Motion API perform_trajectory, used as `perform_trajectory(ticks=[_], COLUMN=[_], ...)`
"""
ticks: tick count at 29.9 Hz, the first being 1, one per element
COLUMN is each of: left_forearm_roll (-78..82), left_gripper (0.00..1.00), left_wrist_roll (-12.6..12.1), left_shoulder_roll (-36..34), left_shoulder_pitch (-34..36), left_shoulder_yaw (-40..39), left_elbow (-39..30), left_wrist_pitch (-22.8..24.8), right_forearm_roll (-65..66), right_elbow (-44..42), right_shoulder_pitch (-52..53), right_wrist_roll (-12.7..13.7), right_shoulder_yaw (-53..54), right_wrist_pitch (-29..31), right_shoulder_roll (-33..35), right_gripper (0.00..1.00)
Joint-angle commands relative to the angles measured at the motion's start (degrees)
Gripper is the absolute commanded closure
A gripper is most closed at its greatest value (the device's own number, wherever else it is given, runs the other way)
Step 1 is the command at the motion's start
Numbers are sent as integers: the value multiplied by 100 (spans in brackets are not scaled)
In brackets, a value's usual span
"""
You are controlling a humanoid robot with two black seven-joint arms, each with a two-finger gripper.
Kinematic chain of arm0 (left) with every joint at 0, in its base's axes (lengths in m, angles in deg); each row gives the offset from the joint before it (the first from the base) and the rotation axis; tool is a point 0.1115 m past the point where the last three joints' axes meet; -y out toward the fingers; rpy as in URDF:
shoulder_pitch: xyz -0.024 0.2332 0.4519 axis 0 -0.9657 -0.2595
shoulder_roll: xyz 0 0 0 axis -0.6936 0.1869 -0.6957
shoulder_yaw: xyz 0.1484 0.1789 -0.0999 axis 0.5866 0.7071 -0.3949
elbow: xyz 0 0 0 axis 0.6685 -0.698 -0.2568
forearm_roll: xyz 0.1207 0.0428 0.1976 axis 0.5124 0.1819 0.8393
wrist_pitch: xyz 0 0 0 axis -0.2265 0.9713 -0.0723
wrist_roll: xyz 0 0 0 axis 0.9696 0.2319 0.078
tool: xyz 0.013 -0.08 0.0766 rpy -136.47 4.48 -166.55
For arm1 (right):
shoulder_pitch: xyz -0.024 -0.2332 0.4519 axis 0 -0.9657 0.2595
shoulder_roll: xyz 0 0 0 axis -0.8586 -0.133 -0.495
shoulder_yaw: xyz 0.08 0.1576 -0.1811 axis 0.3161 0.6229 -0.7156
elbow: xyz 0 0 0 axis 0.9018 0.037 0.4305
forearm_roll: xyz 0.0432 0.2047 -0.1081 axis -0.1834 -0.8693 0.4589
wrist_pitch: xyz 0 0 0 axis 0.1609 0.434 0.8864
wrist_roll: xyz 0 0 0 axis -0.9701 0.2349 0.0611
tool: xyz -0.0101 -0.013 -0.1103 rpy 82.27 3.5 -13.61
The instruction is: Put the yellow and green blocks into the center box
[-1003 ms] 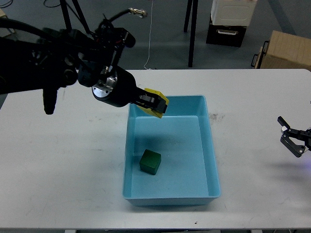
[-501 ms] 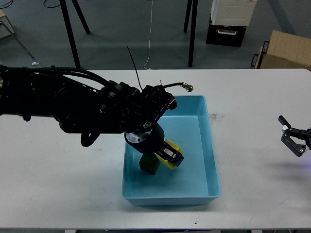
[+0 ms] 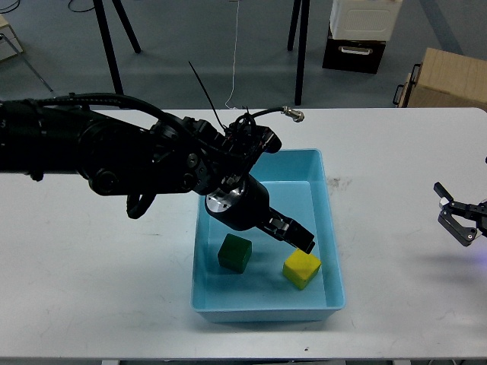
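Note:
A light blue box (image 3: 332, 228) stands in the middle of the white table. A green block (image 3: 234, 253) lies on its floor at the front left. A yellow block (image 3: 302, 269) lies on the floor at the front right, free of any gripper. My left gripper (image 3: 297, 236) reaches into the box from the left, just above and behind the yellow block, with its fingers parted and nothing between them. My right gripper (image 3: 459, 219) is open and empty at the table's right edge, far from the box.
The white table (image 3: 99, 266) carries only the box. Behind it on the floor stand black stand legs (image 3: 301, 53), a white and black case (image 3: 358, 34) and a wooden cabinet (image 3: 449, 80).
My left gripper carried the yellow block from the box's back rim down into it, then let go. The block now rests on the floor and the gripper is lower than before.

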Motion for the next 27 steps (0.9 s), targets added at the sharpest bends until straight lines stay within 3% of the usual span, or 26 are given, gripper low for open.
perform_trajectory(ticks=[1,9,13,18,21,24,27], left_forearm_roll=[63,-43,-508,-851,-895,-913,-1088], left_gripper=[2,2,2,1,1,1,1], left_wrist_roll=[328,373,373,364,311,285,320], left_shoulder_roll=[-467,-749,-872,-1013,-628,-145,531], left_shoulder_pitch=[-548,-2262,-3517,-5205,-6356,-7454,-8596], left_shoulder_yaw=[-1082,-4876,-7048,-9404,-10854,-11813,-12368], left_elbow=[462,1666,1659,1045,457,-254,-1151], left_wrist_pitch=[-48,0,0,0,0,0,0], right_forearm_roll=[26,1062,1195,1160,1133,1125,1124], right_elbow=[8,-36,-220,-572,-564,-546,-493], right_shoulder_pitch=[117,354,494,785,846,820,654], right_wrist_roll=[-8,-8,-8,-35,-78,-192,-543], right_shoulder_yaw=[-5,-5,4,92,109,109,127], right_wrist_pitch=[0,0,0,0,0,0,0], right_shoulder_roll=[9,1,1,-262,-631,-755,-922], right_gripper=[0,0,0,0,0,0,0])
